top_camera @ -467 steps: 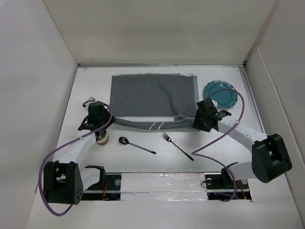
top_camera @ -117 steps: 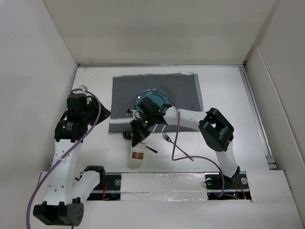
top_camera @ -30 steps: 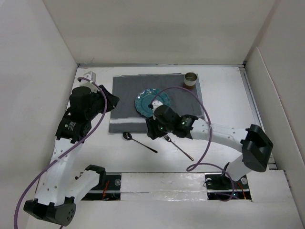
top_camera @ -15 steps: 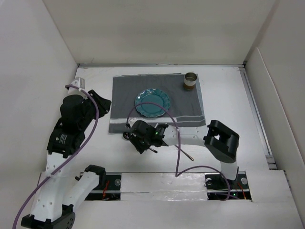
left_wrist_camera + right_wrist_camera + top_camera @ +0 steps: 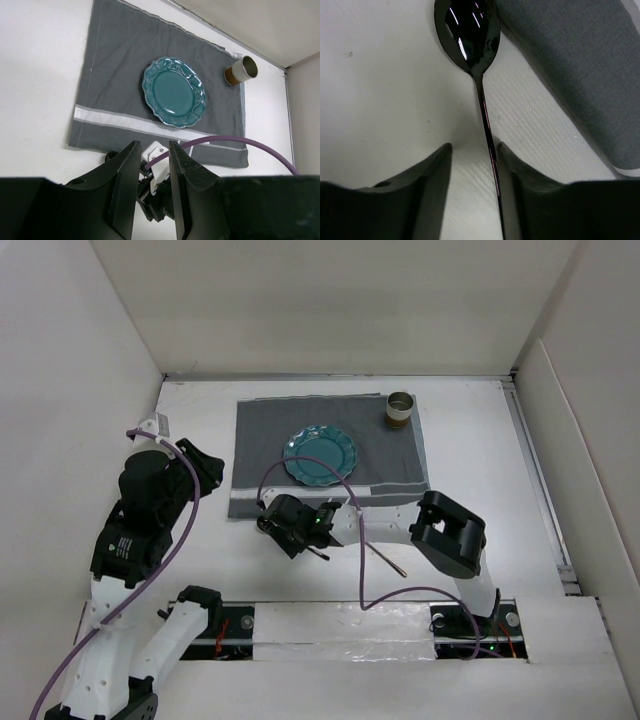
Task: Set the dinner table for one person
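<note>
A black spoon (image 5: 468,31) lies on the white dinner table (image 5: 480,470), just off the near left edge of the grey placemat (image 5: 270,430). My right gripper (image 5: 283,532) is down at the table, open, its fingers either side of the spoon's handle (image 5: 489,142), which lies nearer the right finger (image 5: 520,170). A teal plate (image 5: 320,455) sits mid-placemat and a brown cup (image 5: 401,407) stands on its far right corner. A fork (image 5: 385,558) lies right of the spoon. My left gripper (image 5: 151,165) is raised high at the left, open and empty.
White walls enclose the table on the left, the back and the right. The right arm's purple cable (image 5: 300,465) loops over the plate. In the left wrist view the plate (image 5: 175,92), the cup (image 5: 241,70) and the placemat (image 5: 125,65) lie far below.
The plate and cup now stand on the placemat. In the last second my right gripper moved left to the spoon and lowered around its handle. My left arm drew back and up.
</note>
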Available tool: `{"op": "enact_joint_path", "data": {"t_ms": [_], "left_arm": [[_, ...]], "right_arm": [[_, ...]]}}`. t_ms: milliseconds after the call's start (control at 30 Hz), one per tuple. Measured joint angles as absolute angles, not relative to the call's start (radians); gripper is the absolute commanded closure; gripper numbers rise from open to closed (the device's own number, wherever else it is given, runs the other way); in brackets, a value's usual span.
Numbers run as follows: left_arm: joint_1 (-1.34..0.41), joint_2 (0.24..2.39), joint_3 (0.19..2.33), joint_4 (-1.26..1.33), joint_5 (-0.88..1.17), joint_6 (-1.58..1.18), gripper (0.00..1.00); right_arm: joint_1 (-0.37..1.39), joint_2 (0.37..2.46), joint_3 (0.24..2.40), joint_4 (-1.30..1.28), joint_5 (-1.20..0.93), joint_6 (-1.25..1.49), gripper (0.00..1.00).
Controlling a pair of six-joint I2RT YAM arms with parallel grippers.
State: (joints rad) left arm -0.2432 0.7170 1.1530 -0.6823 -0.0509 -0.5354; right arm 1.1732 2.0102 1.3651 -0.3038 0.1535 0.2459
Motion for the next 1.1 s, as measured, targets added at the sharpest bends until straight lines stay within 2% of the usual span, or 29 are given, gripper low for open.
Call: {"op": "enact_joint_path", "data": {"t_ms": [33,133,167,433,533,733,900,1100], "left_arm": [[-0.243,0.718,1.153,-0.683,-0.052,-0.534,0.74],[-0.243,0.718,1.155,-0.687,-0.054,-0.531,0.74],[-0.243,0.718,1.157,-0.689,-0.054,-0.531,0.74],[-0.243,0.719,1.161,-0.685,-0.052,-0.529,0.74],[-0.243,0.722,1.157,-0.668,-0.041,-0.529,0.74],[-0.243,0.745,1.122,-0.620,0.002,-0.529,0.74],[-0.243,0.760,1.086,-0.604,0.029,-0.528,0.74],[-0.243,0.764,1.053,-0.587,0.047,-0.524,0.74]], "right_arm": [[1.173,2.016,1.370,-0.302,0.154,0.242,0.64],[1.173,2.037,1.395,-0.294,0.154,0.241,0.97],[1.172,2.042,1.400,-0.286,0.155,0.245,1.00],[1.168,2.004,1.402,-0.337,0.154,0.302,1.00],[1.114,1.877,1.441,-0.386,0.139,0.331,1.00],[0.752,1.751,1.520,-0.356,0.145,0.364,1.00],[0.481,1.828,1.525,-0.359,0.168,0.374,1.00],[0.390,2.047,1.619,-0.443,0.156,0.356,1.00]]}}
